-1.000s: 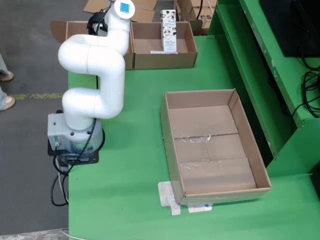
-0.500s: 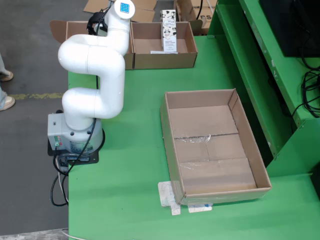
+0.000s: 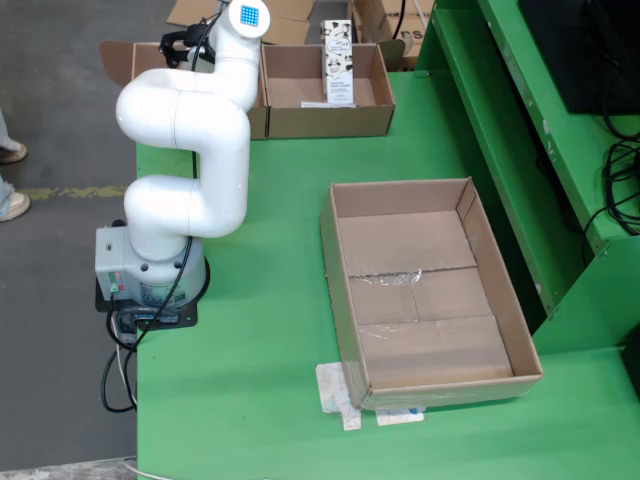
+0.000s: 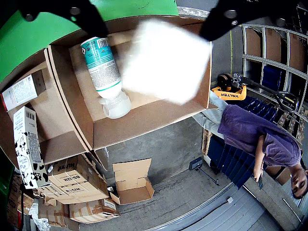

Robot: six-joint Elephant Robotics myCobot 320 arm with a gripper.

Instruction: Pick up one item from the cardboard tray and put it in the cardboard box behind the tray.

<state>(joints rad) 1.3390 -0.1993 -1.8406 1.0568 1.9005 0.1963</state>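
In the view that rides on the gripper, the gripper point(image 4: 154, 29) is open, its black fingers point(image 4: 86, 17) spread wide at the top of the frame. Between and below them is a blurred white flat item point(image 4: 166, 60), over a cardboard box point(image 4: 144, 118). A bottle with a teal label point(image 4: 103, 72) lies in that box. In the view from above, the white arm point(image 3: 190, 110) reaches back over the rear left box point(image 3: 150, 60), and the arm mostly hides the gripper. The large cardboard tray point(image 3: 400, 186) holds nothing that I can see.
A second rear box point(image 3: 330, 120) holds an upright cow-patterned carton point(image 3: 338, 62), also seen from the gripper as the carton point(image 4: 26, 144). White packets point(image 3: 340, 390) lie at the tray's front corner. A green shelf point(image 3: 500, 130) runs along the right. A person point(image 4: 260, 139) stands beyond the boxes.
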